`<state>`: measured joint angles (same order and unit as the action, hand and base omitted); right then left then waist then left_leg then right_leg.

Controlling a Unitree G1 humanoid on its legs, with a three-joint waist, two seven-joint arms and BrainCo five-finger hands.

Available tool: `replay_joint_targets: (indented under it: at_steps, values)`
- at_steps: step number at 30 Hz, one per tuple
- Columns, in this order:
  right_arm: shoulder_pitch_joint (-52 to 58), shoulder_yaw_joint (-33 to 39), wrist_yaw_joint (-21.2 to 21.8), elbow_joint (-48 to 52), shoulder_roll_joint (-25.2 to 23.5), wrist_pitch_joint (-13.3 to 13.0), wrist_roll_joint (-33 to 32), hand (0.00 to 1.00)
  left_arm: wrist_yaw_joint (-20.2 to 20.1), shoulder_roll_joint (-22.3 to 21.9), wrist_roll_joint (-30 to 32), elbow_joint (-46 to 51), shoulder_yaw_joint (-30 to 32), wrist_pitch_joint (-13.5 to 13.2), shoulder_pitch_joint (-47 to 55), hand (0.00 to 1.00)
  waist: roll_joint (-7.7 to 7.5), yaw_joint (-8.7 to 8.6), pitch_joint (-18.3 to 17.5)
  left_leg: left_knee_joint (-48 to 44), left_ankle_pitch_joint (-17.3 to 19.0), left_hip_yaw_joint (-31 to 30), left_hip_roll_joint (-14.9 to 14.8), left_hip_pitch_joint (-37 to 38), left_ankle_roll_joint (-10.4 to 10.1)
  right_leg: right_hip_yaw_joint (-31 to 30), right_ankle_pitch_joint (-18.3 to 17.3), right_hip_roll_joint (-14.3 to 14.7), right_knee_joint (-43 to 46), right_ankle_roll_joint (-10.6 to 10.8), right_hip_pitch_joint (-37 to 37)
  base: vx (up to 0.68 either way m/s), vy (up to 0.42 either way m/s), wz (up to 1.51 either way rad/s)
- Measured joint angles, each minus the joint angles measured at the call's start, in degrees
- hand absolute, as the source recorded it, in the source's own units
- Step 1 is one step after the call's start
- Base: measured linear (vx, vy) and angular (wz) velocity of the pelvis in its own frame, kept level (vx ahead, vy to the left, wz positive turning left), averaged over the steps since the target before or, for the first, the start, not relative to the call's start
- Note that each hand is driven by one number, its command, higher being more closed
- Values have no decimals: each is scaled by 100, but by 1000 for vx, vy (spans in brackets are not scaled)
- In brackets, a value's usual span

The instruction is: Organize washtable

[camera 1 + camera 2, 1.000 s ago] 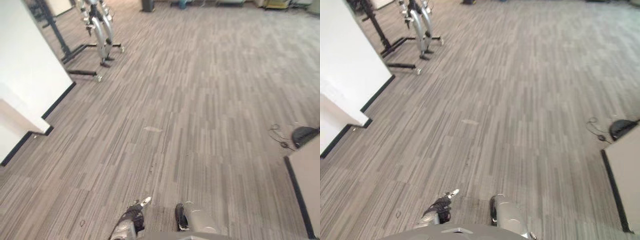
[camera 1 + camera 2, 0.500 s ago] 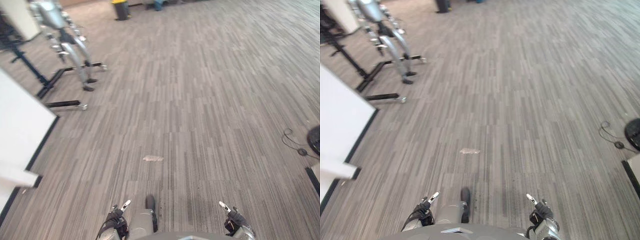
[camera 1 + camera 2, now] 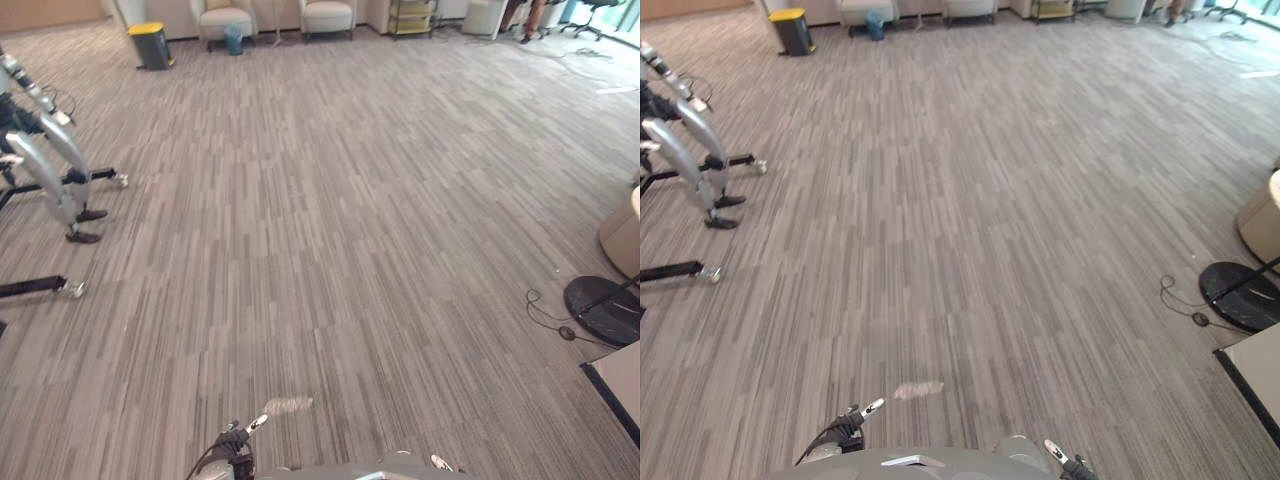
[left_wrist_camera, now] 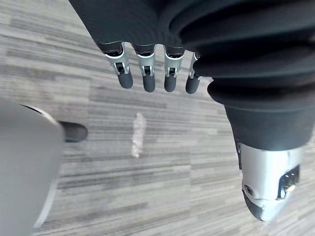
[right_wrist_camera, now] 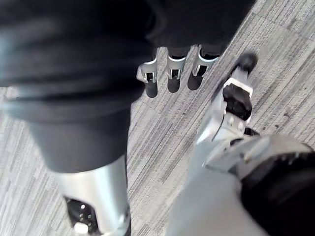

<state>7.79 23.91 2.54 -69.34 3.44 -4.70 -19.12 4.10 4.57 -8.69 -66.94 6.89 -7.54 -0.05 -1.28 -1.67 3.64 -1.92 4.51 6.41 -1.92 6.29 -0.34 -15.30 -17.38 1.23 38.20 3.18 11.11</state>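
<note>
The left hand point(image 4: 146, 73) hangs above the grey striped carpet floor point(image 3: 400, 200) with its fingers straight and its thumb point(image 4: 268, 196) apart from them, released and holding nothing. The right hand point(image 5: 173, 73) hangs the same way, fingers relaxed and empty. Seen from the head, both hands sit low at the near edge, the left one just beside a small pale scrap point(image 3: 288, 405) that lies flat on the floor. At the near right, the corner of a beige surface point(image 3: 618, 385) with a black edge comes into view; whether this is the washtable I cannot tell. Just beyond it a black round base point(image 3: 603, 308) rests on the floor with a thin cable point(image 3: 545, 310) looping out from it, and a beige rounded object point(image 3: 622, 235) stands farther back on the same side. On the far left a black frame point(image 3: 30, 288) on small wheels carries silver-grey limbs point(image 3: 45, 165). Along the far wall stand a dark bin with a yellow lid point(image 3: 152, 45), a small blue bin point(image 3: 233, 38) and 2 pale armchairs point(image 3: 226, 20).
</note>
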Motion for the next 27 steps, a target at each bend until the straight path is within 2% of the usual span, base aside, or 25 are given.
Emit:
replay_joint_targets:
  at_steps: [1,2,3,5,6,7,8,9,10,11,13,16,17,18,22,27]
  values:
    - [-2,24,0,-20,-7,5,0,0,-4,-1,-6,-1,-5,-12,-85,0,-63,-75,13,-12,92,-59,7,6,-113,112,191,73,-1074,88,58,-70,-218,41]
    - [31,53,-3,-63,60,4,0,0,-6,-63,-6,-64,-16,-4,-119,0,-43,-211,21,-53,178,-237,7,68,-171,350,651,42,-1444,-223,-129,-59,-212,48]
    - [90,140,-10,-68,79,0,1,0,-21,-162,1,-76,-28,-3,-104,0,44,-218,-6,-84,195,-311,-47,78,-197,403,644,75,-1482,-282,-195,126,-224,47]
    - [114,413,-23,-107,129,32,10,0,-57,-359,21,-82,57,12,-63,0,121,-220,153,-652,532,-441,-146,106,-440,636,349,105,-1295,-413,-409,195,-193,44]
    - [145,418,-25,-109,103,44,12,0,-74,-369,24,-21,147,4,-55,0,95,-204,180,-933,577,-437,-163,24,-509,685,325,96,-1327,-439,-521,108,-157,51]
    - [188,391,-25,-99,57,42,18,0,-78,-396,19,36,321,-2,-55,0,75,-116,185,-1738,675,-402,-235,-281,-665,789,317,80,-1441,-454,-685,40,-105,37]
    - [207,389,-24,-96,47,42,19,0,-78,-417,15,86,419,-4,-54,0,80,-103,185,-2253,727,-412,-285,-509,-758,882,321,79,-1532,-461,-771,28,-99,56]
    - [177,398,-27,-89,43,40,26,0,-78,-468,13,194,526,-5,-50,0,93,-84,188,-3335,748,-428,-386,-995,-823,1068,321,83,-1686,-469,-969,19,-35,59]
    - [147,402,-33,-84,44,40,66,0,-89,-488,13,235,565,-18,-26,0,103,-52,187,-3851,749,-375,-446,-1213,-820,1146,325,100,-1793,-475,-1128,7,10,54]
    - [94,426,-33,-78,51,35,66,0,-101,-488,14,256,603,-49,-26,0,102,1,187,-3992,772,-280,-482,-1303,-779,1163,330,111,-1892,-483,-1260,-1,55,19]
    - [-57,552,-35,-81,113,5,64,0,-104,-457,14,223,627,-67,-28,0,93,60,189,-3513,869,-75,-535,-1206,-619,1146,334,65,-2020,-485,-1479,-40,78,-1]
    - [-179,567,-33,-96,205,-10,63,0,-103,-401,15,150,630,-59,-16,0,90,52,186,-1922,766,-60,-535,-946,-511,1081,317,-128,-2118,-388,-1515,-88,112,-7]
    - [-172,558,-31,-108,246,-1,64,0,-100,-393,16,71,630,-67,6,0,165,58,154,-1198,266,-94,-548,-837,-520,997,263,-139,-2115,-281,-1427,-33,156,-17]
    - [-183,546,-32,-107,271,-3,64,0,-103,-386,15,36,633,-62,6,0,199,64,167,-973,50,-102,-541,-784,-682,949,228,-155,-2089,-223,-1404,35,238,-26]
    - [-77,470,-27,-267,86,35,64,0,-99,-71,37,-285,335,8,55,0,11,35,30,-15,-289,130,-28,-452,-365,718,362,-601,-2545,64,-1412,138,215,-17]
    - [32,267,-24,-272,47,44,111,0,-126,40,63,-286,-30,6,102,0,-6,38,-21,516,-489,126,327,-382,-141,769,505,-935,-2963,269,-1440,159,117,4]
